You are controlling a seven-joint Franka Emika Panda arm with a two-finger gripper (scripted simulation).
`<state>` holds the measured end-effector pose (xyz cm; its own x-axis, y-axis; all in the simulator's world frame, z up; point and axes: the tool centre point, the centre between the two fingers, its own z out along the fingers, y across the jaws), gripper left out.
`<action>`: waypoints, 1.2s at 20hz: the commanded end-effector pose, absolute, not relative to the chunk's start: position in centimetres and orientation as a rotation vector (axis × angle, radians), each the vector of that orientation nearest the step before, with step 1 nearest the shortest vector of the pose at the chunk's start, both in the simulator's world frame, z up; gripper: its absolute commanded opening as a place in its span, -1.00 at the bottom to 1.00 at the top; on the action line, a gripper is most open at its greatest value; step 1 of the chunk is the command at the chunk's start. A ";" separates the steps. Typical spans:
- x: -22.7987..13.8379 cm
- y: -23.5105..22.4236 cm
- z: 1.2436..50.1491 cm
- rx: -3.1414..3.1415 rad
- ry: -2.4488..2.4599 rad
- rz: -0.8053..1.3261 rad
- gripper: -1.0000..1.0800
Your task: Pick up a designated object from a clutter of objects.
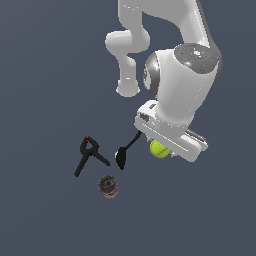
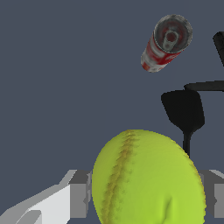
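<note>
Toward the exterior view's left, on the flat dark blue-grey surface point(image 1: 45, 210): a black clamp point(image 1: 90, 155) with a small red tip at its upper end, two legs splayed apart. Just right of it and lower, a small can point(image 1: 108, 186), dark in that view, its round end turned toward the camera; in the wrist view point(image 2: 166, 43) red and white on the side with a grey metal top and pull tab. Next along, a black spatula point(image 1: 122, 156), flat blade near the clamp, thin handle running up toward the gripper. Apart from one another, all three, though close together.

Further right, under the white arm point(image 1: 177, 85): the ball point(image 1: 159, 148), yellow-green, only partly visible below the gripper point(image 1: 167, 150). Whether touching the surface or lifted off it, cannot tell.

From the wrist view, much more of the ball point(image 2: 148, 179): bright yellow-green, smooth, with a darker yellowish stitched seam curving down one side and a small crease near the lower part. Filling the space between the two grey fingers point(image 2: 78, 194), one at each flank. Gripper closed on the ball, both pads against its sides. Beyond the ball in that view, the spatula's flat blade and the can further off.
</note>
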<state>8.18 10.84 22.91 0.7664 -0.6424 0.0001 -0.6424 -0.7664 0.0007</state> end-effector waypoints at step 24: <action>9.0 14.4 36.0 2.952 -1.074 0.000 -1.00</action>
